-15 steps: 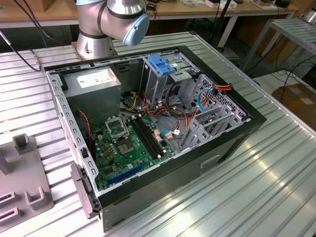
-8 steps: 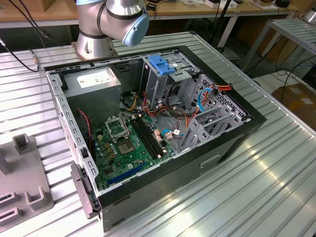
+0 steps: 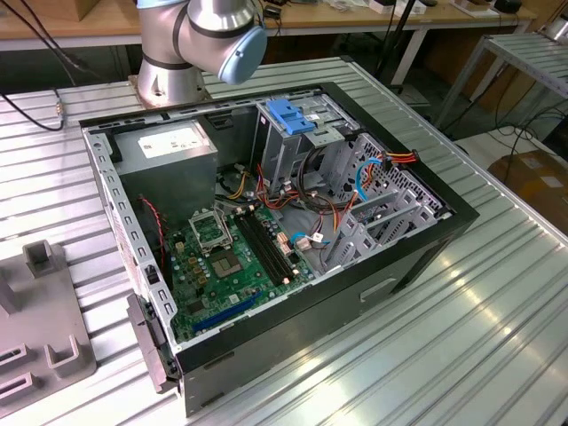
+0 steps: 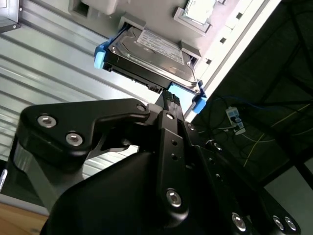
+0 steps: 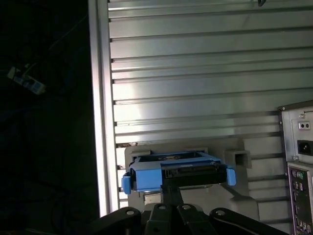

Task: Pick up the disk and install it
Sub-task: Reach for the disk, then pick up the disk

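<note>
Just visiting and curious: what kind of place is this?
Probably a robotics lab or test workshop: a robot arm stands by an opened computer case on a ribbed metal table, with workbenches behind.

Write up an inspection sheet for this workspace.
Surface: ribbed metal table.
Job's things: disk in its blue bracket, lying on a grey fixture; open computer case on the table.
Clutter: loose items on the workbench behind, power strip and cables beyond the table edge.
Grippers: gripper at the disk's bracket edge.
Cables: red, orange and blue wiring inside the case.
Surroundings: wooden workbench behind, cardboard box at the exterior view's right.
</note>
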Tool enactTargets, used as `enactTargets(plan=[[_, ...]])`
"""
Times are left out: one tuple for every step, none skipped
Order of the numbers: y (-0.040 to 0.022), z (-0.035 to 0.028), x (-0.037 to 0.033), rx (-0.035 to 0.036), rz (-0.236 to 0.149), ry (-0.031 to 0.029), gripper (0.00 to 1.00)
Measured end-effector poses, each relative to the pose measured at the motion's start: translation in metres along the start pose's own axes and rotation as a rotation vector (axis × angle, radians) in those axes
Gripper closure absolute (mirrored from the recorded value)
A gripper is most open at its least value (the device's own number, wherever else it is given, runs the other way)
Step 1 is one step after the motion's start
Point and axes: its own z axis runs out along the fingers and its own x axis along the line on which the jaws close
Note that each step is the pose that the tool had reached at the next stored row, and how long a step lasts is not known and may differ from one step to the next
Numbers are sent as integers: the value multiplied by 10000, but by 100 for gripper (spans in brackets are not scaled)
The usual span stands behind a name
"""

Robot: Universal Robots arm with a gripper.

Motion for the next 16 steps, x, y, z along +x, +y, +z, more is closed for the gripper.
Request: enactTargets(plan=[[0,1,34,0,-1,0,90],[0,2,51,0,-1,0,90],[0,3,70,1,0,1,90],[0,4,76,-1,0,0,90],[0,4,75,0,-1,0,90],[0,4,80,0,0,1,90],[-1,5,85,0,0,1,90],[-1,5,86,0,0,1,90],[0,5,86,0,0,0,90],[-1,5,87,0,0,1,90],[-1,5,87,0,0,0,90],[-1,5,87,0,0,0,90],[-1,5,88,0,0,0,90],[-1,5,88,0,0,0,90],[-1,5,88,0,0,0,90],[-1,5,89,0,0,1,90]])
